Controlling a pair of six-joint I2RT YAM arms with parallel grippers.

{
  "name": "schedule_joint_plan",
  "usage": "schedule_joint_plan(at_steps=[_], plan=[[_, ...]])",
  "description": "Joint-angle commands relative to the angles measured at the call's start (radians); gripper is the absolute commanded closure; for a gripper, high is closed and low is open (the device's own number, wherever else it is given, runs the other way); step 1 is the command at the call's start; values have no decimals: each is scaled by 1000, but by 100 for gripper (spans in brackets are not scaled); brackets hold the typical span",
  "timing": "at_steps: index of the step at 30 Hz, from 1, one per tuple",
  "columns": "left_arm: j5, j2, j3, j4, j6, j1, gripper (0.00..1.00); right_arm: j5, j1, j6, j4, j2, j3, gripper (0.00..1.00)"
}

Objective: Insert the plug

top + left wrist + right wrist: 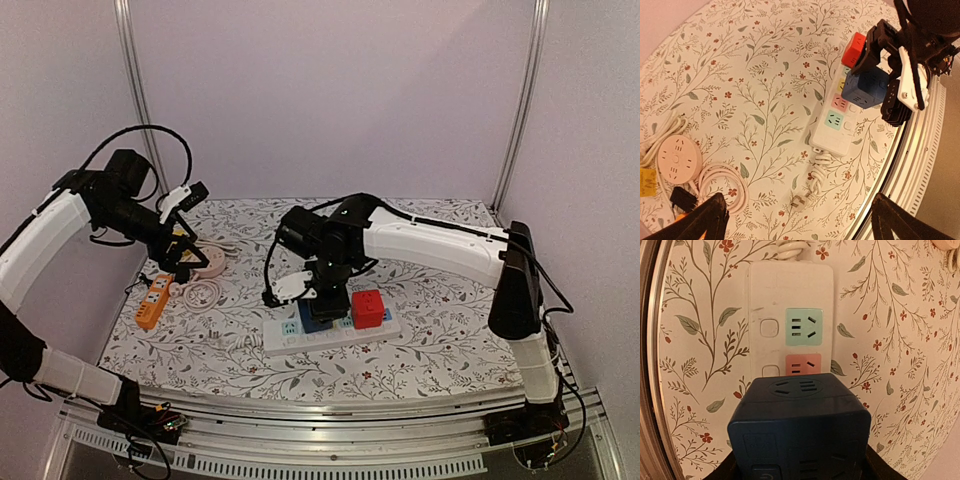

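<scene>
A white power strip (283, 341) lies near the table's front. It has green (804, 326) and pink (803, 364) sockets free, and a red cube plug (367, 308) stands in its far end. My right gripper (322, 298) is shut on a dark blue cube plug (314, 318) and holds it over the strip, between the pink socket and the red cube. Whether the blue cube touches the strip is hidden. The blue cube (800, 430) fills the lower middle of the right wrist view. My left gripper (185, 255) is open and empty, raised over the table's left side. Its fingertips (710, 220) frame the strip (832, 132) from afar.
A round pink socket (210, 262) and a coiled pale cable (203, 293) lie at the left, with an orange power strip (153, 300) beside them. The white strip's bundled cord and loose plug (800, 201) lie at its left end.
</scene>
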Motion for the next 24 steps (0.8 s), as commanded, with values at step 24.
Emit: schedule_joint_plan(at_steps=[24], plan=[[-32,19,-14,46,-17,11,1,-185,-98,4,-91,77,59,100]])
